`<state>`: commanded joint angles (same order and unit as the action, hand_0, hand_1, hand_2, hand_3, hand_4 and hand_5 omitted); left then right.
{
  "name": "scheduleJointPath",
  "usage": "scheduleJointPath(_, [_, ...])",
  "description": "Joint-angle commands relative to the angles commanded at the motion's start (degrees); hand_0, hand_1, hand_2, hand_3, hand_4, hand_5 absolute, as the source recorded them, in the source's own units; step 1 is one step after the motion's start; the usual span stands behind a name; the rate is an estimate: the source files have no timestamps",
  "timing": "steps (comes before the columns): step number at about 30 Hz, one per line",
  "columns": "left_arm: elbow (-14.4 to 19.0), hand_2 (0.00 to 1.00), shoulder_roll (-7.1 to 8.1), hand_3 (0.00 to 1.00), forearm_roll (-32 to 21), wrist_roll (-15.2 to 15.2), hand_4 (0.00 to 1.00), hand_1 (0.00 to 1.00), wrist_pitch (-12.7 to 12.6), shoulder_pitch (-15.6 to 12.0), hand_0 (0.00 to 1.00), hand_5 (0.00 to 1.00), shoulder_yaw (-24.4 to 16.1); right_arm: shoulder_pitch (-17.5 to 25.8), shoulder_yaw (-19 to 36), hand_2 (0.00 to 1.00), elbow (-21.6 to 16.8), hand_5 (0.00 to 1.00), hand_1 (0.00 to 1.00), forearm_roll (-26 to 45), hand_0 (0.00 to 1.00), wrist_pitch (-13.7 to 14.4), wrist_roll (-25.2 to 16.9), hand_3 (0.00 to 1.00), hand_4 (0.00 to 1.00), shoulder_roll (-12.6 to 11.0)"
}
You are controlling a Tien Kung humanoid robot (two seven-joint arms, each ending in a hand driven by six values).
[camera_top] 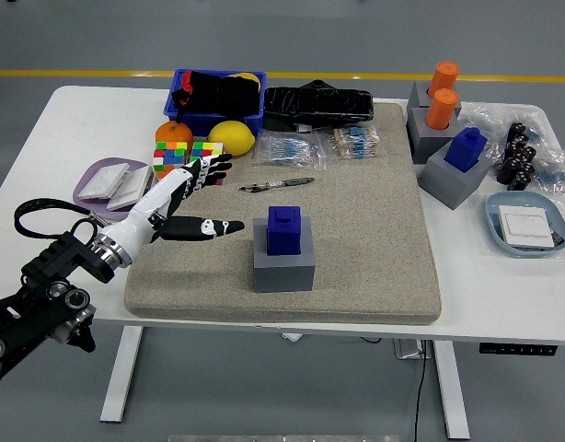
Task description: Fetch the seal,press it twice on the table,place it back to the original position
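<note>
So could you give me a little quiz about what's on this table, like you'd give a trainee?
1. True or false: the left hand is already gripping the blue seal on the mat.
2. What does that seal sit on? A) a grey block B) a purple tray C) a blue bin
3. Fill in: the pen lies on the ____ side of that seal.

Key
1. False: the hand is open, fingers spread, just left of the seal and clear of it.
2. A, the grey block.
3. Far.
</note>
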<state>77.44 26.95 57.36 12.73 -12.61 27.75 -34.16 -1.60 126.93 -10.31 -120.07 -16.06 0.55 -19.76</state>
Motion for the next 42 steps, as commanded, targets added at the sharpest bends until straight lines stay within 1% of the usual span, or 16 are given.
scheduleJointPath(2, [-0.10,0.908,-0.23,0.939,-0.12,0.03,0.998,0.920,-0.04,0.21,0.907,0.229,0.33,-0.02,-0.05,0.656,0.00,0.442,0.682,0.04,0.780,0.03,-0.01,0.612,0.772,-0.03])
scheduleJointPath(10, [-1.25,0.906,-2.04,0.935,-0.68,0.46,0.998,0.922,-0.44,2.13,0.907,0.244,2.35,-0.05,-0.09,0.656,0.00,0.438,0.682,0.21,0.779,0.02,-0.06,0.614,0.773,-0.04])
scheduleJointPath(13, [-2.52,0.906,-2.71,0.935,-1.26,0.97,0.998,0.922,-0.99,2.94,0.907,0.244,3.56,-0.07,-0.20,0.656,0.00,0.438,0.682,0.29,0.779,0.02,-0.02,0.614,0.773,-0.05])
scheduleJointPath(14, [-2.88,0.877,-2.86,0.922,-1.44,1.10,0.998,0.906,-1.12,3.15,0.893,0.224,3.95,-0.08,-0.24,0.656,0.00,0.438,0.682,0.30,0.781,0.02,-0.01,0.614,0.773,-0.04])
scheduleJointPath(20, [-4.00,0.877,-3.66,0.922,-2.12,1.70,0.998,0.906,-1.61,4.57,0.893,0.224,6.33,-0.05,-0.32,0.656,0.00,0.438,0.682,0.33,0.781,0.05,-0.06,0.614,0.773,-0.09])
scheduleJointPath(21, [-4.19,0.844,-3.80,0.915,-2.21,1.72,0.998,0.886,-1.64,4.70,0.891,0.183,6.51,-0.05,-0.36,0.656,0.00,0.439,0.682,0.34,0.782,0.04,-0.06,0.614,0.775,-0.09])
scheduleJointPath(22, [-4.44,0.844,-4.01,0.915,-2.40,1.75,0.998,0.886,-1.67,4.90,0.891,0.183,6.71,-0.06,-0.38,0.656,0.00,0.439,0.682,0.33,0.782,0.03,-0.09,0.614,0.775,-0.10])
scheduleJointPath(32, [-5.21,0.844,-5.41,0.919,-2.82,1.94,0.998,0.885,-2.06,5.66,0.886,0.182,8.25,-0.04,-0.20,0.656,0.00,0.438,0.682,0.20,0.781,0.13,-0.07,0.614,0.775,-0.07])
scheduleJointPath(33, [-5.26,0.846,-5.50,0.919,-2.89,1.97,0.998,0.881,-2.09,5.67,0.875,0.167,8.36,-0.05,-0.24,0.656,0.00,0.438,0.682,0.22,0.781,0.14,-0.05,0.614,0.777,-0.08])
scheduleJointPath(38, [-5.73,0.846,-6.16,0.919,-3.20,2.14,0.998,0.881,-2.32,5.68,0.875,0.167,9.01,-0.23,-0.54,0.656,0.00,0.438,0.682,0.13,0.781,0.06,-0.14,0.614,0.777,-0.14])
scheduleJointPath(39, [-5.77,0.849,-6.31,0.920,-3.39,2.17,0.998,0.877,-2.30,5.64,0.864,0.137,9.03,-0.23,-0.59,0.656,0.00,0.438,0.682,0.12,0.780,0.06,-0.15,0.614,0.777,-0.15])
scheduleJointPath(42, [-5.97,0.849,-6.83,0.920,-3.58,2.29,0.998,0.877,-2.39,5.54,0.864,0.137,9.13,-0.17,-0.81,0.656,0.00,0.438,0.682,0.11,0.780,0.14,-0.08,0.614,0.777,-0.19])
